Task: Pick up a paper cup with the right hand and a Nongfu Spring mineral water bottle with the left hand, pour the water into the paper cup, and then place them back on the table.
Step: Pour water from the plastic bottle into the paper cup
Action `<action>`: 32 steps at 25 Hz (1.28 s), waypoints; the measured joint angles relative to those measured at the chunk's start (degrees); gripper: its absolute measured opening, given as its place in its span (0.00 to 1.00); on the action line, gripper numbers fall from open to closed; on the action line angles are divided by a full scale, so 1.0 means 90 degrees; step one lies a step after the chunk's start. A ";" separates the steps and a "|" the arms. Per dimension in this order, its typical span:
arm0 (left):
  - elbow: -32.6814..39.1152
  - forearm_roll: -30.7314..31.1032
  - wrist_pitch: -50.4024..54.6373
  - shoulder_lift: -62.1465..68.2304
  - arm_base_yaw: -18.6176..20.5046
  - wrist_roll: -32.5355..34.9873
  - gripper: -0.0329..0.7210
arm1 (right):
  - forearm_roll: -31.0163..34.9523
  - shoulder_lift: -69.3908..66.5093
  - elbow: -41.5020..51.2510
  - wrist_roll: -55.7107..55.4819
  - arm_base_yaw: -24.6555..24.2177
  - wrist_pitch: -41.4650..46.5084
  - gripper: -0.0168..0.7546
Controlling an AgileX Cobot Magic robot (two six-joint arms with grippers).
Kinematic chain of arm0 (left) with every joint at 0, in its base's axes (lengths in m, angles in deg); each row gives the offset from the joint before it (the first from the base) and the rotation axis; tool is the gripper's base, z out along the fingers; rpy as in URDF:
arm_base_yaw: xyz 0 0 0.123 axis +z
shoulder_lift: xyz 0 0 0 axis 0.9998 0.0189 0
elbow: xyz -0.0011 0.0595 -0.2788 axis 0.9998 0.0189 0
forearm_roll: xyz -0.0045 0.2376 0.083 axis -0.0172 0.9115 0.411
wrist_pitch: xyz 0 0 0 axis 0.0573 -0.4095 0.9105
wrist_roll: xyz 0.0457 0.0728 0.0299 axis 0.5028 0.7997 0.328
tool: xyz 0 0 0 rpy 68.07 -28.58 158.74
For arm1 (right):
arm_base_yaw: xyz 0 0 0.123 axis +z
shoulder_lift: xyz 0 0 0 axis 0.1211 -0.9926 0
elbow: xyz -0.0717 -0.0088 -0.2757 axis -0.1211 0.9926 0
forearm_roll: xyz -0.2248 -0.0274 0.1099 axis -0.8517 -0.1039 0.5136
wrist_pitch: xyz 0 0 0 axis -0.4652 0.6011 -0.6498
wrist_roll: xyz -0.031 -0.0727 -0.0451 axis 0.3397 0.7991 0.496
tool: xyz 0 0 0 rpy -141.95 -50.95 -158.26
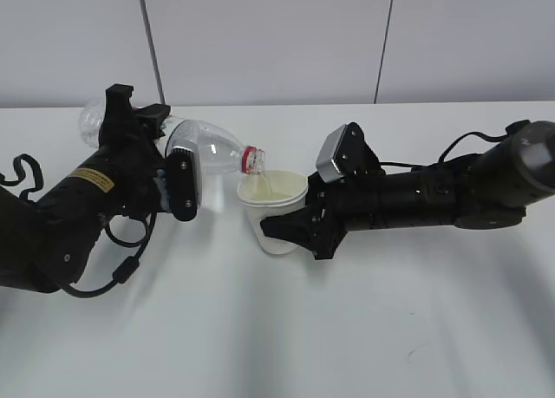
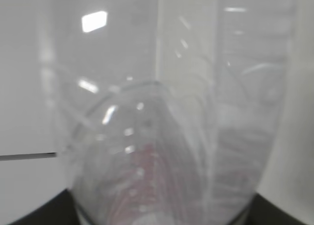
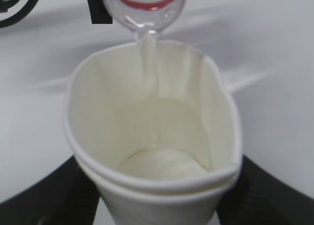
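My left gripper [image 1: 178,185] is shut on the clear water bottle [image 1: 208,148], which is tipped to the right with its red-ringed neck over the paper cup [image 1: 274,209]. A thin stream of water [image 3: 147,63] runs from the bottle mouth [image 3: 146,9] into the cup [image 3: 152,137], which holds some water. My right gripper [image 1: 295,229] is shut on the cup's side and holds it upright just above the table [image 1: 277,329]. The left wrist view is filled by the blurred bottle [image 2: 167,137]; its fingers barely show at the bottom corners.
The white table stretches open in front of both arms. A grey wall [image 1: 277,34] with dark seams stands behind the table's far edge. Black cables [image 1: 121,268] loop below the left arm.
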 joint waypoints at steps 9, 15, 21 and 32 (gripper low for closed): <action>0.0000 -0.0006 -0.0013 0.0000 0.0000 0.0000 0.50 | 0.0000 0.0000 0.0000 0.0000 0.0000 0.0000 0.64; 0.0000 -0.0018 -0.0013 0.0000 0.0000 0.0000 0.50 | -0.0010 0.0000 0.0000 0.0000 0.0000 0.0000 0.64; 0.0000 -0.0025 -0.0015 0.0000 0.0000 0.0000 0.50 | -0.0010 0.0000 0.0000 0.0000 0.0000 0.0010 0.64; 0.0000 -0.0025 -0.0020 0.0000 0.0000 -0.0082 0.50 | -0.0010 0.0000 0.0000 0.0000 0.0000 0.0048 0.64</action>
